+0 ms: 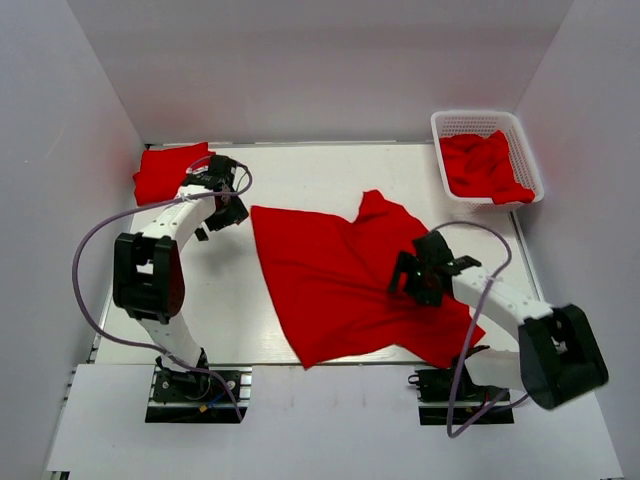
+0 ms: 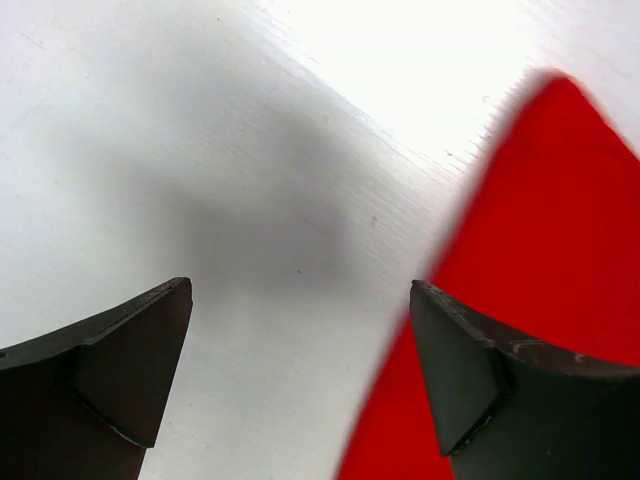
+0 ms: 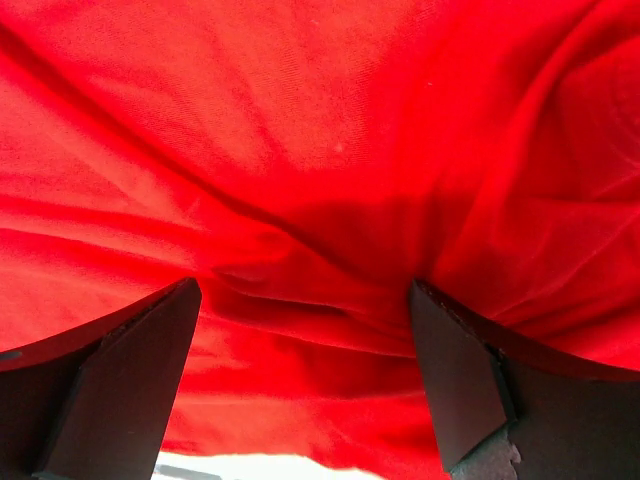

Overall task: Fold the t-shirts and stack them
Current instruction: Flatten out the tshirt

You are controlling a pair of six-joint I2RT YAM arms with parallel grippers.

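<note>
A red t-shirt [image 1: 340,275] lies spread and wrinkled on the middle of the white table. A folded red t-shirt [image 1: 165,170] lies at the far left corner. More red t-shirts [image 1: 485,165] fill the basket. My left gripper [image 1: 232,215] is open and empty just left of the spread shirt's far left corner; in the left wrist view [image 2: 300,330] it hangs over bare table with the shirt's edge [image 2: 540,220] by its right finger. My right gripper [image 1: 408,285] is open over the shirt's right side; the right wrist view [image 3: 305,340] shows wrinkled red cloth [image 3: 320,150] between the jaws.
A white lattice basket [image 1: 535,165] stands at the far right corner. White walls close in the table on three sides. The table's near edge [image 1: 250,362] runs just under the spread shirt's near left corner.
</note>
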